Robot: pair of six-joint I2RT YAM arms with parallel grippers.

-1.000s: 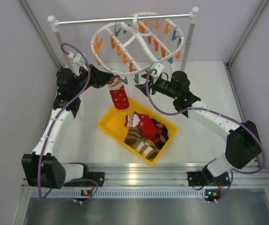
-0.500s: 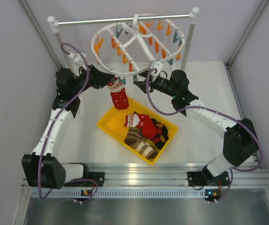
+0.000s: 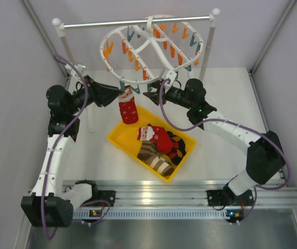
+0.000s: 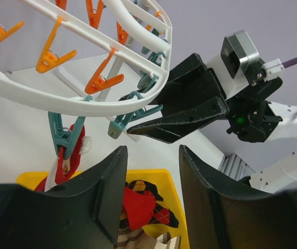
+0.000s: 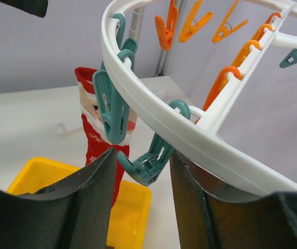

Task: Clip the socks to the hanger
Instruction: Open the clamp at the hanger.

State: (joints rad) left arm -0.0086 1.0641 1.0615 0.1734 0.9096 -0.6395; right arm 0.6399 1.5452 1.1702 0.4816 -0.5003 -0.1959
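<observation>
One red Santa sock [image 3: 128,107] hangs from a teal clip [image 4: 60,136] on the front rim of the white round hanger [image 3: 153,44]; it also shows in the left wrist view [image 4: 68,163] and the right wrist view [image 5: 94,137]. The other red sock [image 3: 156,134] lies in the yellow bin [image 3: 118,136]. My left gripper [image 3: 118,95] is open and empty, just left of the hanging sock and apart from it. My right gripper [image 3: 147,95] is open at the rim, with a second teal clip [image 5: 149,161] between its fingers [image 5: 94,181].
The hanger hooks on a white-and-metal rail stand [image 3: 138,22] at the back. The bin also holds a brown-and-cream striped sock [image 3: 156,158] and a dark argyle sock [image 3: 178,145]. Grey walls close in on both sides.
My left arm has swung out to the left and its gripper has drawn back a little from the sock, which stays hanging on the clip. My right gripper has edged left along the rim.
</observation>
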